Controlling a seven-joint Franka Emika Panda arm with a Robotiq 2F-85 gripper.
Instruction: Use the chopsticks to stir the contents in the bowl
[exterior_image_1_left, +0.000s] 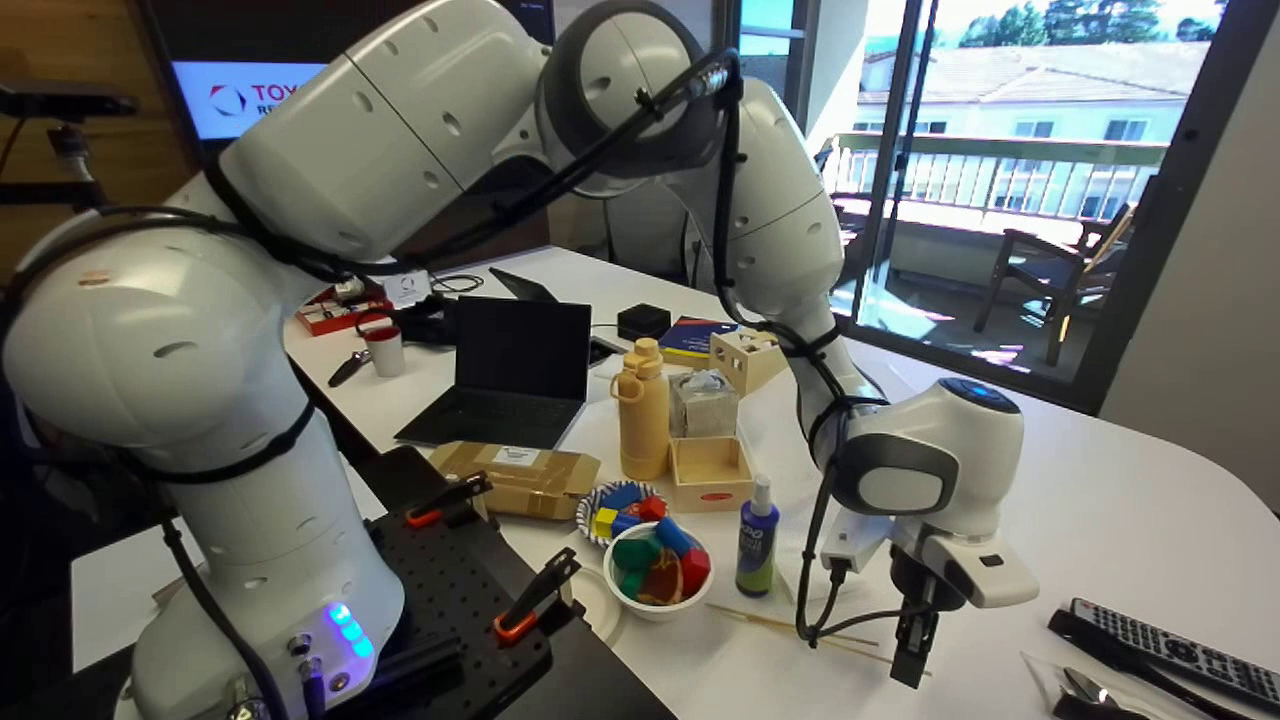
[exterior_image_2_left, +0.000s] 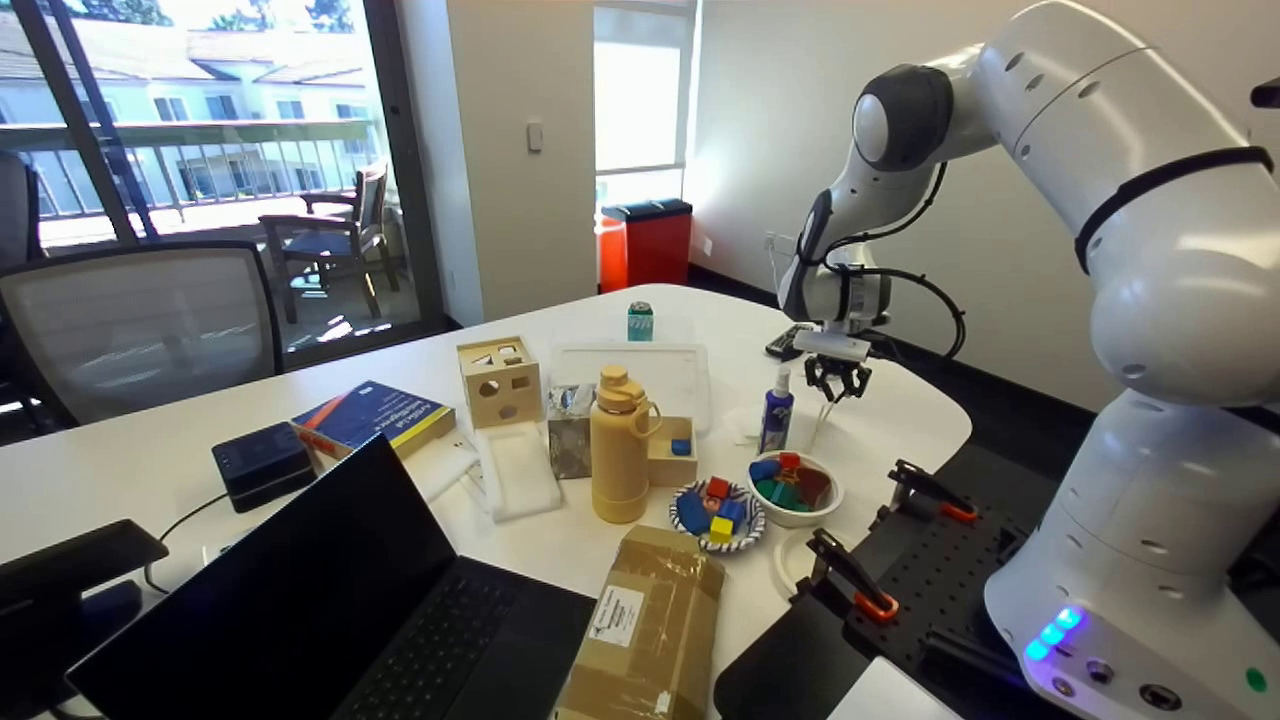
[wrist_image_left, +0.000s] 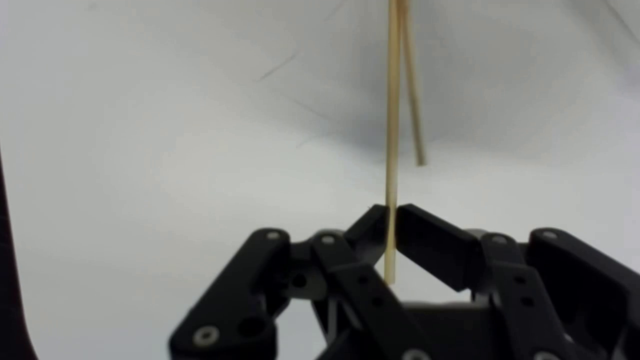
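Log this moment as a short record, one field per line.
grip: gripper closed on one chopstick, near its end
loose: second chopstick, outside the grip
target: white bowl holding green, red and blue pieces
nearby: striped bowl, spray bottle
stage: both chopsticks outside the white bowl, so not stirring
unclear: whether the held chopstick is raised

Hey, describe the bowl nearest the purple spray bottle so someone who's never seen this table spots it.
On the white table, find the tall yellow bottle, then the shorter purple spray bottle. Beside the spray bottle, in both exterior views, sits a round white bowl. Unlike the striped bowl next to it, this one has a plain rim and shows green pieces.
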